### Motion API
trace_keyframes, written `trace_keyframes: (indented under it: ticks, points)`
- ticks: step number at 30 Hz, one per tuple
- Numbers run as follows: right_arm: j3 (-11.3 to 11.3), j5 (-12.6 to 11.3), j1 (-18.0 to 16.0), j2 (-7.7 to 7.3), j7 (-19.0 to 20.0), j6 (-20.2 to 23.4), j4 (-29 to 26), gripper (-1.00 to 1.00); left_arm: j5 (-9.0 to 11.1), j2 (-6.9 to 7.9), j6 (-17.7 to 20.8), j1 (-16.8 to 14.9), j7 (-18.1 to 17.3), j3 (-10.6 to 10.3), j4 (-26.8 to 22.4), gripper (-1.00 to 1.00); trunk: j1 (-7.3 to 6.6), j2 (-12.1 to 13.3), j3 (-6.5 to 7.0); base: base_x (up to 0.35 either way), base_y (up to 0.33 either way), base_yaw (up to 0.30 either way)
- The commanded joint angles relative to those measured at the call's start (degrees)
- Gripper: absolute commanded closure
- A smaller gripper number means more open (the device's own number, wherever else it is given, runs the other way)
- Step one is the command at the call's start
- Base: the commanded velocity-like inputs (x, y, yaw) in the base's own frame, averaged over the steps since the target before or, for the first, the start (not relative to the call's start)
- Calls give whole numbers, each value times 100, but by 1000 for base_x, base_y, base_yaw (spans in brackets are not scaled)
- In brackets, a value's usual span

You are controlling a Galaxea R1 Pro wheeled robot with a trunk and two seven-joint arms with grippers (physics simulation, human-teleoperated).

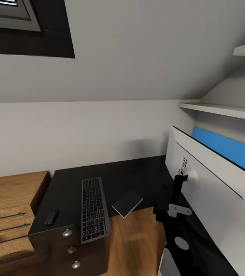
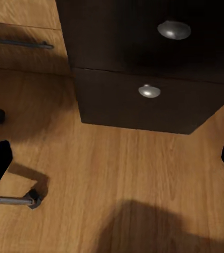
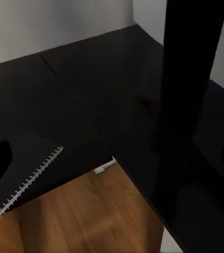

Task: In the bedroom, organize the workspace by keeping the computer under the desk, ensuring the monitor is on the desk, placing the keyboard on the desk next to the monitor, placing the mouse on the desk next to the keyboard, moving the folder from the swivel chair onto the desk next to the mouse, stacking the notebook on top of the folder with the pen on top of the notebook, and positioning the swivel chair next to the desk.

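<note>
Presently | desk (image 1: 138,172): keyboard (image 1: 94,210) overhanging front edge, mouse (image 1: 51,217) at left corner, monitor (image 1: 214,191) right | folder, pen unplaced | left gripper (image 2: 112,158) wide open, empty; right: cannot tell.

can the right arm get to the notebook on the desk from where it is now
Probably yes. The notebook lies at the desk edge, overhanging the floor, just beside the right gripper, with nothing between them; the monitor stands off to the other side.

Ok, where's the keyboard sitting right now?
In the head view the keyboard lies on the dark desk above the drawers, its near end overhanging the edge, with the mouse to its left and the notebook to its right.
</note>
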Motion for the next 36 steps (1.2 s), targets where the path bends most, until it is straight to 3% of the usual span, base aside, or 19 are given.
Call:
trace_keyframes:
  ticks: [1,16,22,25,27,31,33,36]
  points:
    - [11,-29,-6,-1,-39,27,-6,-100,46,-6,-5,2,6,-10,-185,-100,1,-4,-1,0,0,-153]
    - [5,-24,-1,-1,-14,25,82,-100,46,-45,214,2,2,-82,-1487,-100,1,-4,30,0,0,-64]
    - [11,-16,-5,-1,-5,-75,171,-100,50,-116,1042,2,2,-155,-2534,-100,1,-4,31,0,0,-4]
    - [-6,-10,-7,-5,2,-338,375,-100,50,-301,1866,2,2,-400,-3205,-100,1,-4,31,0,0,0]
    - [-12,-7,-9,-9,5,-472,520,-100,49,-356,2096,2,5,-548,-3423,-100,1,-4,31,0,0,0]
    - [-18,11,-17,-15,8,-748,764,-100,49,-412,2346,2,11,-892,-3674,-100,1,-4,31,0,0,0]
    - [-25,174,-31,-18,9,-1049,986,-100,49,-437,2472,2,23,-1226,-3719,-100,1,-4,31,0,0,0]
    - [-30,340,-51,-18,9,-1200,1168,-100,42,-431,2484,2,21,-1296,-3599,-100,1,-4,31,0,0,0]
